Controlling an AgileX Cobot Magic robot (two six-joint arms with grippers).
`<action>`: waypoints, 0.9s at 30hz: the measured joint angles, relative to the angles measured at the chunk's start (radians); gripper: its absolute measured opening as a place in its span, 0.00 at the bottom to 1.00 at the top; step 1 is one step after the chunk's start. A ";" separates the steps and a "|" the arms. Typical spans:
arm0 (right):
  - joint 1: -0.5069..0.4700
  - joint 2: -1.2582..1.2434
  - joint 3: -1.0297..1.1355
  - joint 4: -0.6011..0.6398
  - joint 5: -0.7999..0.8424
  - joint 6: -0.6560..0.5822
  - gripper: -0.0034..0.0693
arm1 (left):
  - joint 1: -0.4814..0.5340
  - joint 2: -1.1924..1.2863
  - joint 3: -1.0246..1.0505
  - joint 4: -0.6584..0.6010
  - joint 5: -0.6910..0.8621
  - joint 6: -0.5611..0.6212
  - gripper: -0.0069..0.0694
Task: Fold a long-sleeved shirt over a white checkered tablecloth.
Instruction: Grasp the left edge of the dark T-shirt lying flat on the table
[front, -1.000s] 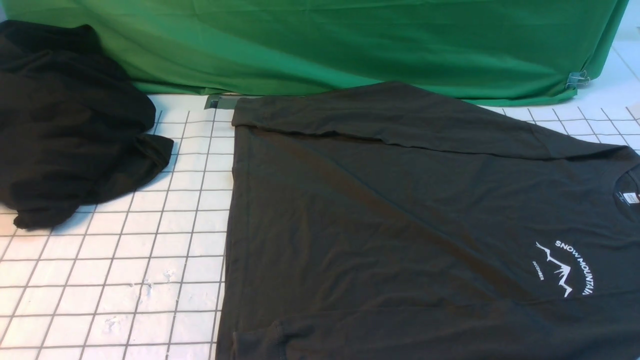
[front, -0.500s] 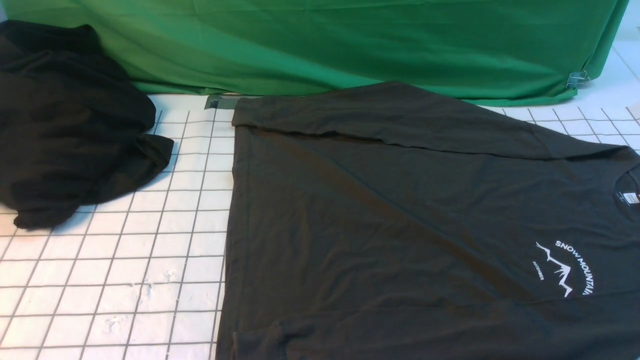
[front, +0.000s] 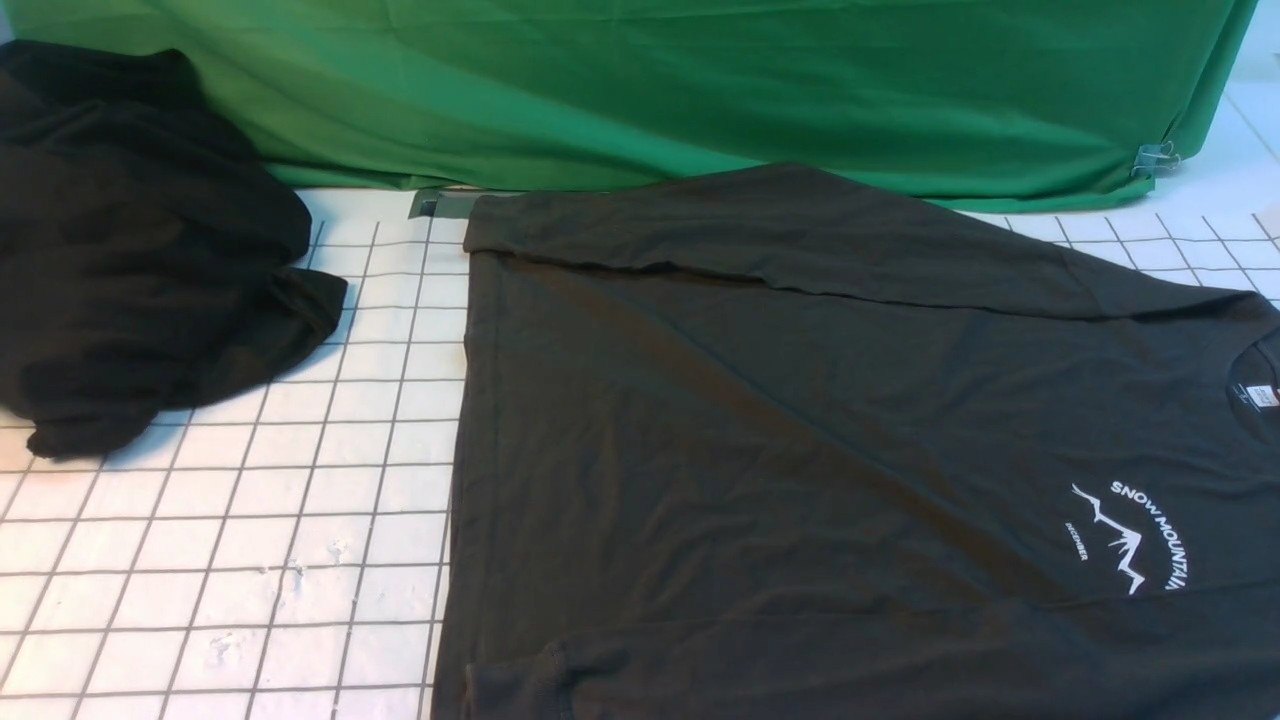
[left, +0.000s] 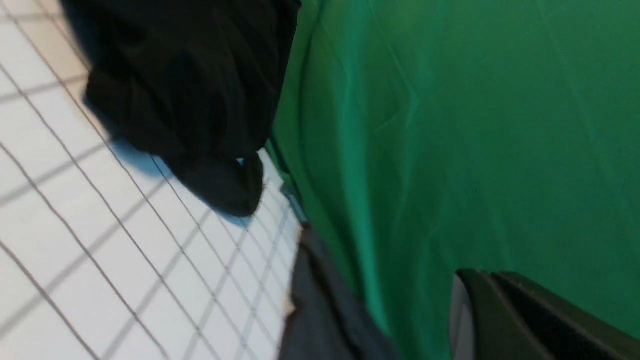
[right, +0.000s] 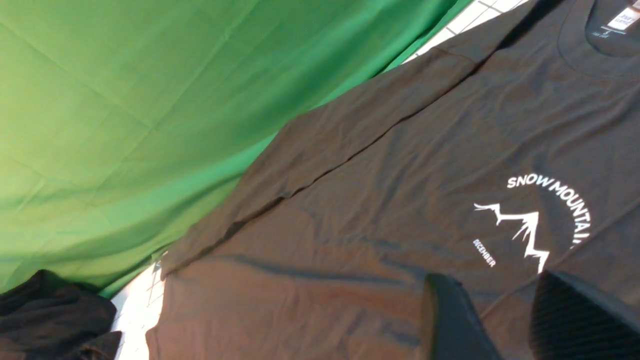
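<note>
While the green cloth (front: 640, 90) is hanging across the whole far side, the white checkered tablecloth (front: 250, 520) is covering the bench in front of it. The long-sleeved shirt (front: 800, 420) is lying flat on the middle and right of that tablecloth, with its hem pointing left and its collar pointing right. Its far sleeve (front: 760, 235) is lying folded along the far edge of the body, and a near sleeve seems to be lying tucked in along the near edge. A crumpled black garment (front: 130, 260) is sitting apart at the far left.

Neither arm is showing in the front view. The wrist views show both sets of jaws hanging above the cloth and gripping nothing, the right jaws parted partway over the shirt's chest and the left jaws closed tight.

The step in hand is probably the body fold, which would be going best with these cares:
- opening both sets of jaws before the pinch
- pinching the two hem corners through every shirt layer, but not the tablecloth
- lifting both corners together
- carrying the hem right, keeping the edges square and the sleeves trapped inside

The white mountain print (front: 1130, 540) and the small neck label (front: 1262, 395) are marking the collar end to aim for.
</note>
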 joint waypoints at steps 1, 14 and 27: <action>0.000 0.000 -0.013 0.000 0.007 -0.015 0.38 | 0.000 0.000 -0.005 -0.016 0.001 -0.025 0.11; 0.000 0.330 -0.661 -0.065 0.276 -0.476 0.06 | 0.000 0.432 -0.712 0.155 0.605 0.340 0.11; 0.000 0.815 -0.821 -0.074 0.904 -0.664 0.07 | -0.059 1.252 -0.858 -0.115 1.127 0.816 0.11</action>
